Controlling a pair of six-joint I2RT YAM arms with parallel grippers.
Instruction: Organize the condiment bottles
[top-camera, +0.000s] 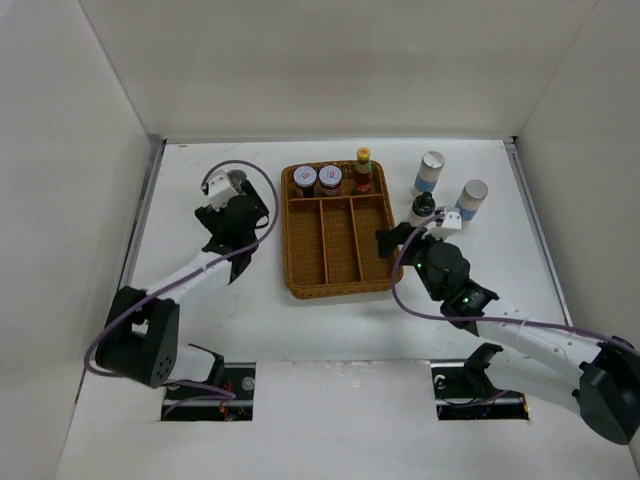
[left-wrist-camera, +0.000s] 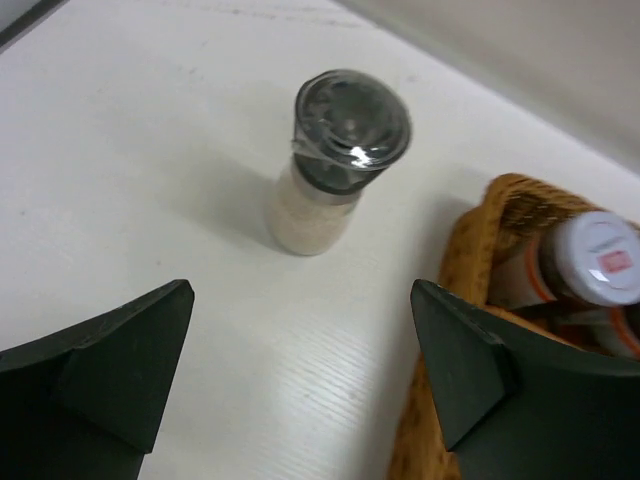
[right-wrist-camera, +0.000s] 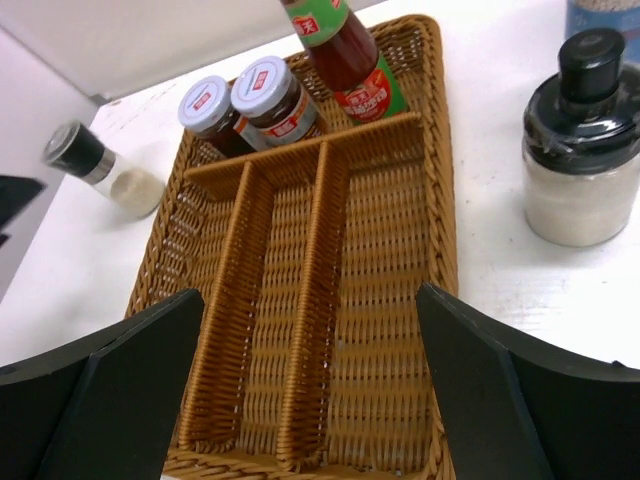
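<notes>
Wicker tray (right-wrist-camera: 372, 330), woven, rectangular, faces gaping right end effector (right-wrist-camera: 310, 300); left end effector (left-wrist-camera: 302, 295) gapes too.

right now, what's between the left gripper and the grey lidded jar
Just bare white table; the stretch from the left gripper to the grey-lidded jar is clear in the left wrist view.

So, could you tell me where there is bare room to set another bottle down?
The three long compartments of the brown wicker divided tray are bare, bordered by its dividers and near rim. The far cross compartment is crowded with two white-lidded jars and a green-labelled red sauce bottle.
</notes>
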